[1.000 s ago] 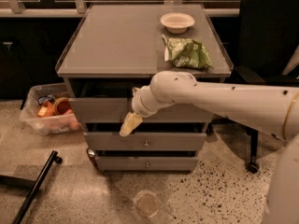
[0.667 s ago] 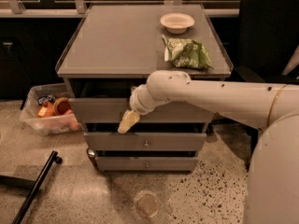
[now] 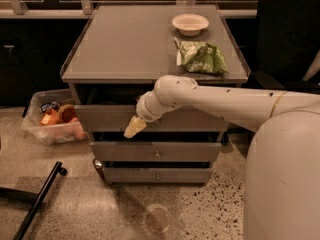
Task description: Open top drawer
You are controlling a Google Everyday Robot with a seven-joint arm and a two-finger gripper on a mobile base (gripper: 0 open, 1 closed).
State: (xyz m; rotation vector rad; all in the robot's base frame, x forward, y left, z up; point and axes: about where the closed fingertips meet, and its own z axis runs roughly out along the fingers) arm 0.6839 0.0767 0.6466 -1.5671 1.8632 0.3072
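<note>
gripper (image 3: 134, 127) at the face of the top drawer (image 3: 100, 118) under the counter's (image 3: 125, 44) front edge, grip state can't tell, drawer looks partly out past the 2 lower fronts (image 3: 190, 151), more pull left.

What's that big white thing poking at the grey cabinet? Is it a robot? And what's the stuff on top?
Yes, it is a robot. The long white tube is its arm, and the pale tip is its pincer, the part that grabs. The one camera looks down from above, past the robot's round white body. The pincer is at the front of the top drawer, which looks pulled out a little. Whether it grips anything, I cannot tell. On top of the grey cabinet lie a small white bowl and a crumpled green bag. On the floor beside it stands a clear plastic bin with orange things inside.
</note>
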